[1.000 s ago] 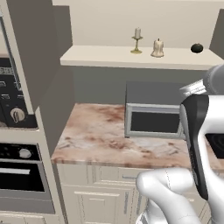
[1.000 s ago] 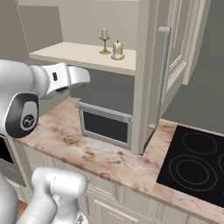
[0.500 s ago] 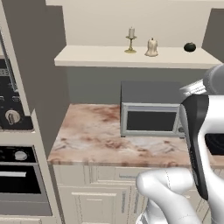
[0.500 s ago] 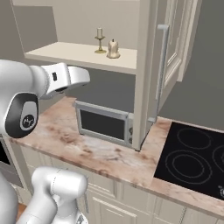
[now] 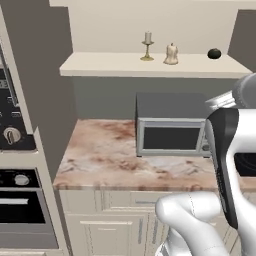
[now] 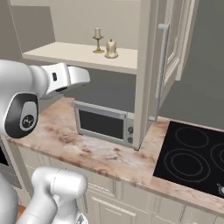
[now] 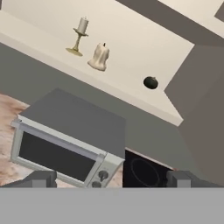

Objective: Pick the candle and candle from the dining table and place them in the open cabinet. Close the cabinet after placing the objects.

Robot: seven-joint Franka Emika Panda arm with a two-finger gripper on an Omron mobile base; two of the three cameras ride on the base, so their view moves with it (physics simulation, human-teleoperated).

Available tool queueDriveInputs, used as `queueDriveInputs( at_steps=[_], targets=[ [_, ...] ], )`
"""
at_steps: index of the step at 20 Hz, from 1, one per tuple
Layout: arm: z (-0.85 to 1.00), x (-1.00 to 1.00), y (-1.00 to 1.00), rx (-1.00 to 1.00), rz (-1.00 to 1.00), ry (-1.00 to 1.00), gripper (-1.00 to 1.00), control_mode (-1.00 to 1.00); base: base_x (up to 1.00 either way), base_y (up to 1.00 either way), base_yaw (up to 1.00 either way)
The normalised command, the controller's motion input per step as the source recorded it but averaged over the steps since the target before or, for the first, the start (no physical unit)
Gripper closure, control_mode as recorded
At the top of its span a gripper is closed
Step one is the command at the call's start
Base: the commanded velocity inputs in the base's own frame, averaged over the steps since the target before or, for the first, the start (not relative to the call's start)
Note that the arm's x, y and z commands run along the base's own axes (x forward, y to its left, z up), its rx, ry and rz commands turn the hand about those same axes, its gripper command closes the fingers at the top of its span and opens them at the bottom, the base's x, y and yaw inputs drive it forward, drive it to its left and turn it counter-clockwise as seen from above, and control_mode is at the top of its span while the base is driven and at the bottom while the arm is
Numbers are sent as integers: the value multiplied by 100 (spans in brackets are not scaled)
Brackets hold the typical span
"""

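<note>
At the bottom of the hand view the gripper (image 7: pixel 111 179) is seen with its jaws spread wide and nothing held between them, the two dark fingertips (image 7: pixel 41 178) set far apart at the lower left and lower right. Just beyond them, in the lower left of that frame, a grey microwave (image 7: pixel 70 140) is seen standing on the marbled desk (image 5: pixel 105 155), and a black hob (image 6: pixel 197 157) is set into the desk at the right of the right base view. Higher in each frame the cream shelf (image 5: pixel 100 66) of the open cabinet (image 6: pixel 144 70) is shown, with its door (image 6: pixel 175 48) swung out at the upper right of the right base view. Both candles are found on that shelf: the candle on the brass candlestick (image 5: pixel 147 46) stands upright at the upper centre, and the stubby candle (image 5: pixel 171 54) is placed just beside it, apart. A small dark round object (image 5: pixel 214 53) lies further right on the shelf.
</note>
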Motion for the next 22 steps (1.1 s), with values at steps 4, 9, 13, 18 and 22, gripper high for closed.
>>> queueDriveInputs(
  at_steps=[4,9,13,18,22],
  targets=[
    [0,0,0,0,0,0,-100,100,-8,30,4],
    [0,0,0,0,0,0,-100,100,-12,52,3],
    [0,0,0,0,0,0,-100,100,-33,29,17],
    [0,0,0,0,0,0,-100,100,-17,11,13],
    [0,0,0,0,0,0,-100,100,-6,0,16]
  ],
)
